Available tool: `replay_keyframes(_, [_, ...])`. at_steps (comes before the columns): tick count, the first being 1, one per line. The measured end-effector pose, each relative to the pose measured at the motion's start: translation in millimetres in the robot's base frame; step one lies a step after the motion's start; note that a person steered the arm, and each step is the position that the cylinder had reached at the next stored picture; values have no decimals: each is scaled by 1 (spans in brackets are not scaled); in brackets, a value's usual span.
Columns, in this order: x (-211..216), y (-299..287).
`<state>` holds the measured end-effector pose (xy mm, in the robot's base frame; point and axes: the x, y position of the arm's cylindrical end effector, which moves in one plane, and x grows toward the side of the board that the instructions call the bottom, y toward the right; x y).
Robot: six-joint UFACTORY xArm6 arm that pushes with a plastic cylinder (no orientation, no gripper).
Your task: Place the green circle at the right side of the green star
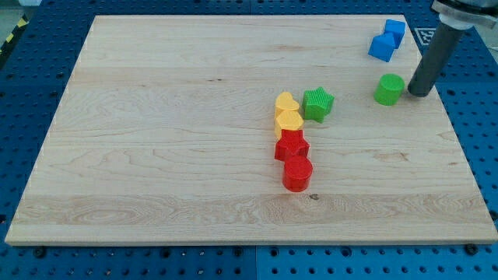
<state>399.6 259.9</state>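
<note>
Pushing is the step in hand, I think: the green circle (389, 89) lies on the right part of the tabletop (156, 155), well apart from the green star (317, 103), with bare wood between them. The rod's tip (420, 92) stands just beside the circle, on its right, perhaps touching it; I cannot tell for sure.

To do this well, the push should go leftward and slightly toward the near side, slowly, with the tip kept behind the middle of the circle so it does not slip off round the edge. It should stop before the circle hits the star, because the star touches a yellow block (287, 103) and a bump could disturb the column of yellow and red blocks (296, 159) below it.

As for a claw, this arm has none: only a plain rod, so nothing is grasped or released.

Two blue blocks (387, 40) lie at the far right, out of the way.
</note>
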Motion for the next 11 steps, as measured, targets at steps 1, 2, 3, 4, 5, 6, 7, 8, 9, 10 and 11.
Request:
replay_keyframes(1, [9, -14])
replay_keyframes(2, [11, -24])
replay_keyframes(3, [2, -4])
replay_keyframes(4, [-10, -1])
replay_keyframes(5, [-28, -24])
replay_keyframes(6, [-10, -29])
replay_keyframes(7, [-10, -29])
replay_keyframes(8, [-9, -29])
replay_keyframes(9, [-9, -29])
replay_keyframes(10, [-9, -32])
replay_keyframes(11, [-9, -36])
